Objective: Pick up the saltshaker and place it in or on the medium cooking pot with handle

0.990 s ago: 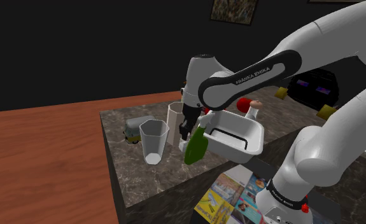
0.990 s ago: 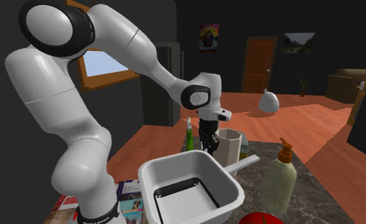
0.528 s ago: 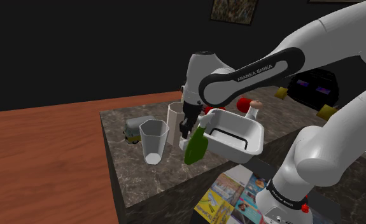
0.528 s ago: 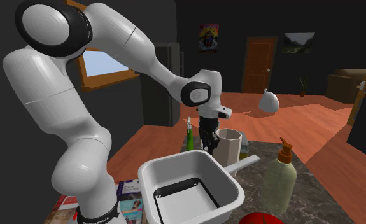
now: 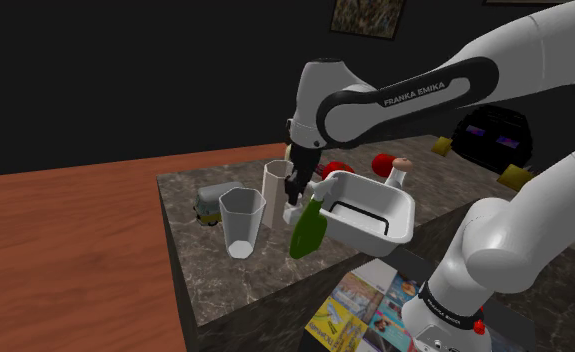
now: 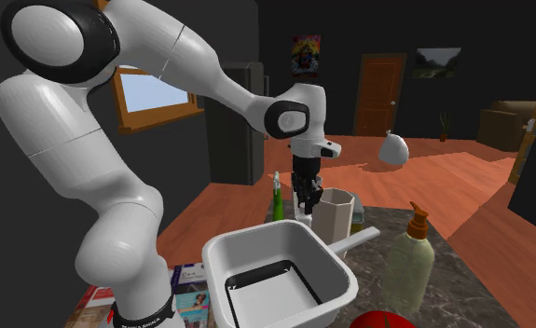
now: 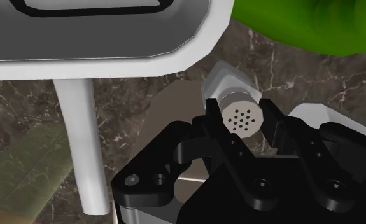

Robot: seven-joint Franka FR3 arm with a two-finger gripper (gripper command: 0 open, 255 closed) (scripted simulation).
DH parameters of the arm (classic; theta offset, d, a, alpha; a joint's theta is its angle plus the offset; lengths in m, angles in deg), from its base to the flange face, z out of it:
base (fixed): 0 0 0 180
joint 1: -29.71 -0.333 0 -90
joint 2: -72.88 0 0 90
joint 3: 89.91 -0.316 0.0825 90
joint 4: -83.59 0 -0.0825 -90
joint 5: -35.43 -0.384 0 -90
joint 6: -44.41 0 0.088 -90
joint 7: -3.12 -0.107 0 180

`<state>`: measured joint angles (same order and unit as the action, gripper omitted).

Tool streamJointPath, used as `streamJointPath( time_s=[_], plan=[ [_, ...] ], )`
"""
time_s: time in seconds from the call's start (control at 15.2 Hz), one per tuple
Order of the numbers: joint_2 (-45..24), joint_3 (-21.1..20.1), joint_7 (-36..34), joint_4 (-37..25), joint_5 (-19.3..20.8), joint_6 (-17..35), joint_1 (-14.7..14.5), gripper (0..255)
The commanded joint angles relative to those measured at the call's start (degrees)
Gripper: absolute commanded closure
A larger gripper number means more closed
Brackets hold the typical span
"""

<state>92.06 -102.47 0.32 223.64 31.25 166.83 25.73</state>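
Shoulder view, left to right: dark marble table with a small greyish thing at the back, a white cup, then a tall beige cup. The claw hangs off the white arm, just beside the beige cup and above a green bottle. Right of that sits the white square pot with a red thing behind it. In the second exterior view the claw points down between the green bottle and the beige cup, behind the pot; a soap bottle stands to the right. In the wrist view the claw is clenched on the shaker: both fingers press its sides, its holed cap faces the camera. The shaker is up off the table, near the pot's corner, beside the pot handle and not inside the pot.
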Motion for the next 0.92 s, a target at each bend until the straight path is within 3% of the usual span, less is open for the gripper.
streamJointPath(
  time_s=[0.0,0.86],
  plan=[
    [0.5,0.1,0.0,-1.1,0.0,-1.6,0.0,255],
    [3.3,0.8,0.3,-8.8,0.0,-12.1,0.1,255]
  ],
)
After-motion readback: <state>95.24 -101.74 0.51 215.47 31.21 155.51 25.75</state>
